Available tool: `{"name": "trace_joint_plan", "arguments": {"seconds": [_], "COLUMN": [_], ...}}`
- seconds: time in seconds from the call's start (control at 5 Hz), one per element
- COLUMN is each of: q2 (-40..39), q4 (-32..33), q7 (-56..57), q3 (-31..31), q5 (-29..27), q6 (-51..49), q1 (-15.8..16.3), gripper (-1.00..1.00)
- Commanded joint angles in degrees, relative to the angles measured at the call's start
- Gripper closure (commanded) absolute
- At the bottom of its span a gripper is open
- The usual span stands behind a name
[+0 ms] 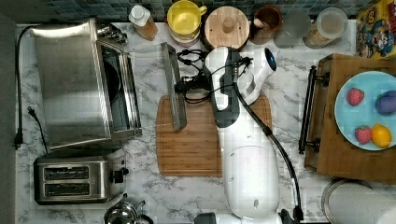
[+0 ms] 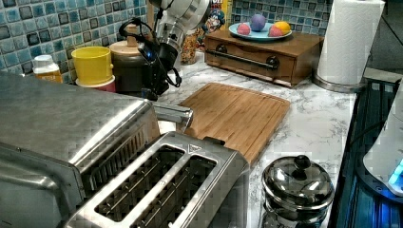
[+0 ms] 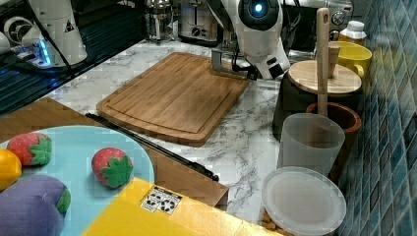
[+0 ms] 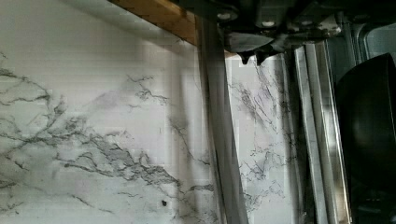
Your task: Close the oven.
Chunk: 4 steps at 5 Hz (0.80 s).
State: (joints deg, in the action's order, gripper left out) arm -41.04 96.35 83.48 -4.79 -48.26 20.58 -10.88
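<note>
The oven (image 1: 70, 84) stands at the top view's left, a large steel box with a dark interior (image 4: 369, 130). Its glass door (image 1: 147, 79) lies folded down flat over the marble counter, and the steel bar handle (image 1: 173, 88) rests at the edge of the cutting board. My gripper (image 4: 252, 57) hangs above the edge of the cutting board, close beside the handle bar (image 4: 219, 140) on the side away from the oven. Its two fingertips are pressed together with nothing between them. In the left view the arm's dark wrist (image 2: 154, 71) sits low behind the handle (image 2: 173, 113).
A two-slot toaster (image 1: 77, 179) stands beside the oven, with a steel pot lid (image 1: 122, 213) near it. The wooden cutting board (image 1: 196, 144) lies under the arm. Jars and a yellow cup (image 1: 184, 18) line the tiled wall. A wooden tray (image 1: 327, 154) holds a plate of fruit.
</note>
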Motion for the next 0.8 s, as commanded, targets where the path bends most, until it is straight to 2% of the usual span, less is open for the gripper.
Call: {"name": "trace_joint_plan", "arguments": {"seconds": [0.2,0.4,0.8], "q2": [14.41,16.42,17.98], "q4": [-13.82,-13.89,-12.32], "q7": [-4.14,-8.35,-13.93], "q3": [-7.48,-6.63,-7.55], "q5": [5.17,12.07,20.70], "q6": [-4.75,-2.29,-1.24], "q1": [10.08,14.54,18.23], "gripper": [1.00,1.00,1.00]}}
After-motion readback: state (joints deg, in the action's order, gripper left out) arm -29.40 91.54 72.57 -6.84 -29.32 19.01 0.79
